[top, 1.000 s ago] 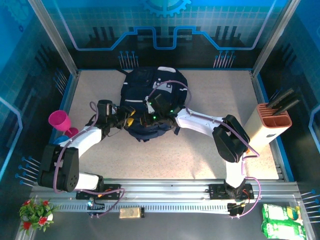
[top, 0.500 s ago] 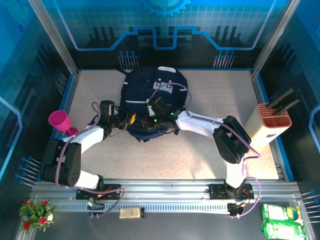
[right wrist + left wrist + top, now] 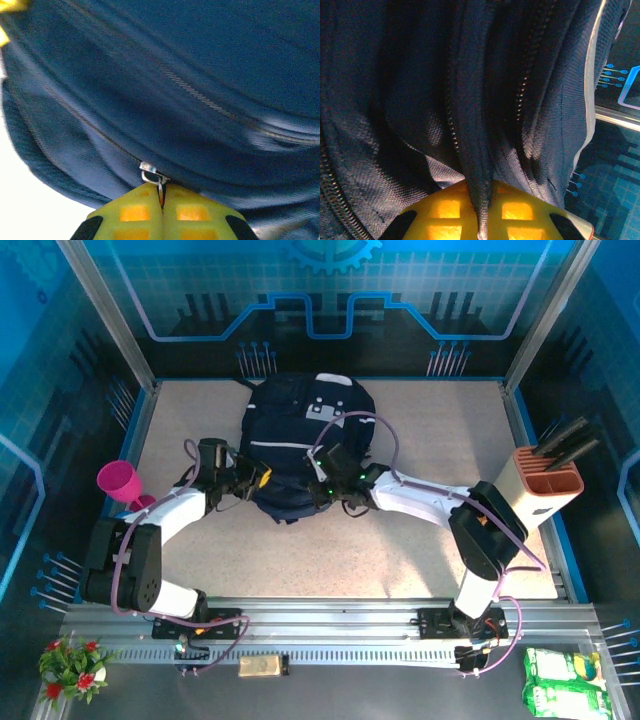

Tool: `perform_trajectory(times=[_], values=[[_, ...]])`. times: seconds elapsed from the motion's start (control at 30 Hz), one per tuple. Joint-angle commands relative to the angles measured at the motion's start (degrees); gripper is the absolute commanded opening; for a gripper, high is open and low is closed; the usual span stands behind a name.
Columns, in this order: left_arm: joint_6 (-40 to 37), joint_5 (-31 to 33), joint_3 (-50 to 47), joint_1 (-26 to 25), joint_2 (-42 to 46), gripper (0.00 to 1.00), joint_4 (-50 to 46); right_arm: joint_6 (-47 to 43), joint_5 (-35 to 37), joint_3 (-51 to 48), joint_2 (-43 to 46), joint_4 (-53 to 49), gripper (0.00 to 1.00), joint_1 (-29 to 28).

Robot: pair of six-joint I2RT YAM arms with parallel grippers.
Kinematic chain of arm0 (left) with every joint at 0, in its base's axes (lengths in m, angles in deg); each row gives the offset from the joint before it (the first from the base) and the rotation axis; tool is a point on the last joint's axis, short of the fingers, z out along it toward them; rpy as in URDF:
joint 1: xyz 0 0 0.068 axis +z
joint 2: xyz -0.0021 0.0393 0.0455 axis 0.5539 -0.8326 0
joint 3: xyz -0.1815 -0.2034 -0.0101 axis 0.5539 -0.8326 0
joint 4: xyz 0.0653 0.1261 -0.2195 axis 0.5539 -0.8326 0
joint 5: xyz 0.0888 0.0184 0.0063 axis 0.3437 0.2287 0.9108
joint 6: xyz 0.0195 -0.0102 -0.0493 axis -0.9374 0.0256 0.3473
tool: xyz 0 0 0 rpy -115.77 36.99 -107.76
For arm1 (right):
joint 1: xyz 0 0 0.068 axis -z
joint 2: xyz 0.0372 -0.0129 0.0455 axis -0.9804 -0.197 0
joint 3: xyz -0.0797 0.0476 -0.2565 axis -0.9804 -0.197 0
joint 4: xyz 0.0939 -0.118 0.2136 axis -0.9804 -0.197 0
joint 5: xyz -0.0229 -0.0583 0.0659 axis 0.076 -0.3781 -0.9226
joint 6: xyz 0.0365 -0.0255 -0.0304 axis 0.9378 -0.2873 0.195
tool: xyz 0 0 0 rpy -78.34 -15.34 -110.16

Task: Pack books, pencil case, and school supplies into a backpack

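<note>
The dark navy backpack (image 3: 300, 430) lies in the middle of the table, its near edge toward the arms. My left gripper (image 3: 264, 480) is at its left near corner, and in the left wrist view the yellow fingers (image 3: 445, 210) of my left gripper (image 3: 482, 202) are shut on a fold of navy fabric (image 3: 475, 150) beside a zipper line. My right gripper (image 3: 325, 495) sits at the near edge, and in the right wrist view this gripper (image 3: 161, 197) is shut on the metal zipper pull (image 3: 151, 173). The books, pencil case and school supplies are hidden.
A magenta cup (image 3: 118, 480) stands at the left table edge. A beige block holder (image 3: 545, 495) with black handles stands at the right. Glass walls enclose the back and sides. Bare tabletop (image 3: 330, 550) lies between the backpack and the arm bases.
My left gripper has closed on the backpack fabric. The right arm has swung right and pulled back toward its base, drawing the zipper pull along the backpack's near edge.
</note>
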Motion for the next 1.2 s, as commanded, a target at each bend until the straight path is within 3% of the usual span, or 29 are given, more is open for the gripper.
perform_trajectory(times=[0.0,0.3,0.57,0.87,1.17], values=[[-5.09,1.12,2.44,2.00,0.19,0.04,-3.18,-3.26,1.49,-0.68,0.98,-6.19,0.00,4.09],[-9.08,0.22,2.92,3.06,0.19,0.04,-6.30,-5.21,4.47,3.83,-2.63,-6.21,0.00,10.12],[-12.95,-5.59,4.99,4.11,-1.30,0.03,-7.71,-13.66,-4.00,7.68,-6.54,-3.29,0.03,16.41],[-17.86,-7.69,7.57,4.37,-1.39,0.03,-12.90,-16.61,0.59,16.11,-12.34,-5.07,0.04,20.16],[-20.09,-8.75,9.28,4.46,-1.64,0.02,-15.37,-12.87,6.76,24.45,-17.16,-9.42,0.14,22.16]])
